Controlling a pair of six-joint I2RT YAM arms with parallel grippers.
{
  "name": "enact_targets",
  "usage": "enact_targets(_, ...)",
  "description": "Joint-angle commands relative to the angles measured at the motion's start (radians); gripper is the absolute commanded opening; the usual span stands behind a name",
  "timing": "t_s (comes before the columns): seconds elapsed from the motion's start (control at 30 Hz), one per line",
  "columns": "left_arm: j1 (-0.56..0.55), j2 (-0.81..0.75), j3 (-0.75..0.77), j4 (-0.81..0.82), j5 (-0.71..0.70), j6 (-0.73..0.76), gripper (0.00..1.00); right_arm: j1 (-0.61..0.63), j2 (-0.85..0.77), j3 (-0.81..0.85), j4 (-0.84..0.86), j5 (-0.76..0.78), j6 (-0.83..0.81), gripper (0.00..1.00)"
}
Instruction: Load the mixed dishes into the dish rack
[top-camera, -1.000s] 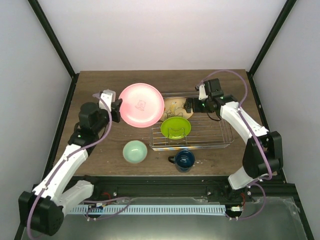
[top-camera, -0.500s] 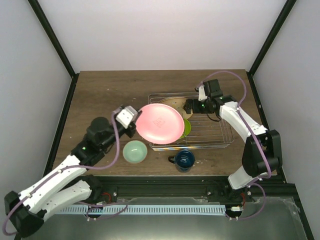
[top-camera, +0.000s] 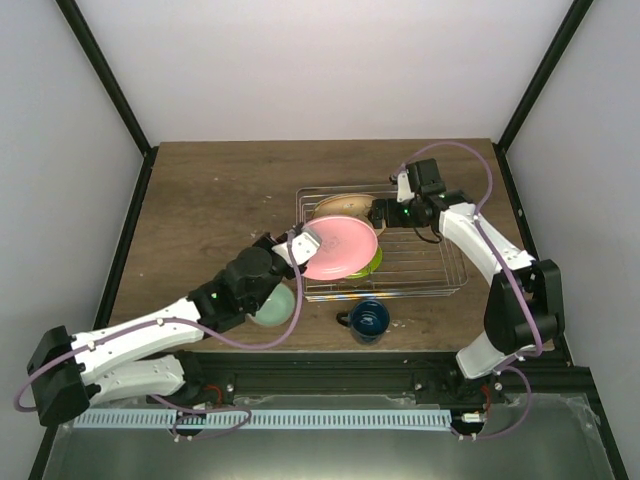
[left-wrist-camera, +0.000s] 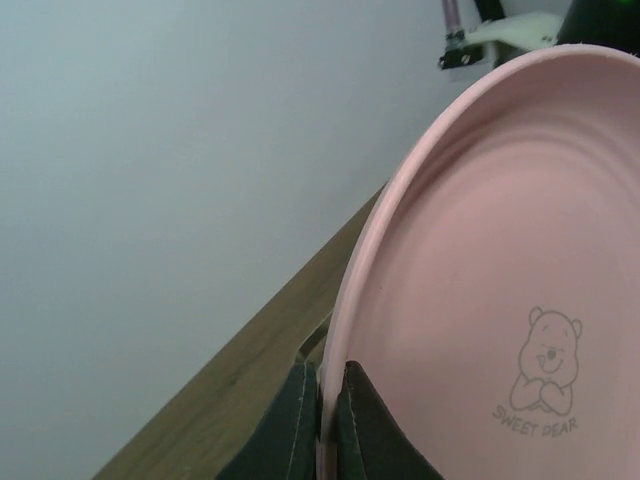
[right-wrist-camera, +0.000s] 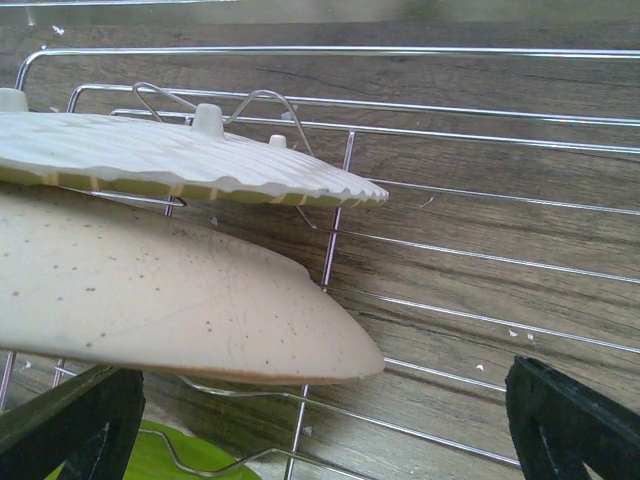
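Slot it in, don't just drop it
Left claw (left-wrist-camera: 325, 425) is pinched tight on the rim of the round pink plate with the bear print (top-camera: 340, 248), tilted over the near-left part of the silver wire dish rack (top-camera: 440, 265) and the round lime-green plate (top-camera: 374, 262). I'd tip it upright and ease its edge between 2 tines before letting go. Right claw (top-camera: 379, 212) is wide open and empty by the cream plate (top-camera: 338, 205)

The left gripper (top-camera: 297, 243) carried the pink plate (top-camera: 340, 250) toward 4 o'clock, over the dish rack (top-camera: 455, 285), hiding most of the lime-green plate (top-camera: 373, 263).
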Motion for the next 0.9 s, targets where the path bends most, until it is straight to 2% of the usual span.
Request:
enact_targets(0.0, -0.016, 0.001, 0.041, 0.064, -0.107, 0.061, 0.00, 0.012, 0.002, 0.010, -0.003, 0.007, -0.015, 1.00)
enact_targets(0.17, -0.064, 0.007, 0.035, 0.111, -0.165, 0.107, 0.00, 0.012, 0.008, 0.007, -0.001, 0.012, -0.018, 1.00)
enact_targets(0.27, -0.114, 0.035, 0.031, 0.192, -0.228, 0.174, 0.00, 0.011, 0.011, 0.004, 0.000, 0.017, -0.018, 1.00)
enact_targets(0.5, -0.223, 0.219, 0.058, 0.365, -0.353, 0.331, 0.00, 0.011, 0.010, -0.002, 0.002, 0.023, -0.018, 1.00)
enact_targets(0.67, -0.254, 0.303, 0.086, 0.452, -0.413, 0.422, 0.00, 0.011, -0.003, -0.014, 0.002, 0.034, -0.024, 1.00)
enact_targets(0.87, -0.273, 0.354, 0.111, 0.467, -0.452, 0.466, 0.00, 0.012, -0.008, -0.021, 0.004, 0.032, -0.024, 1.00)
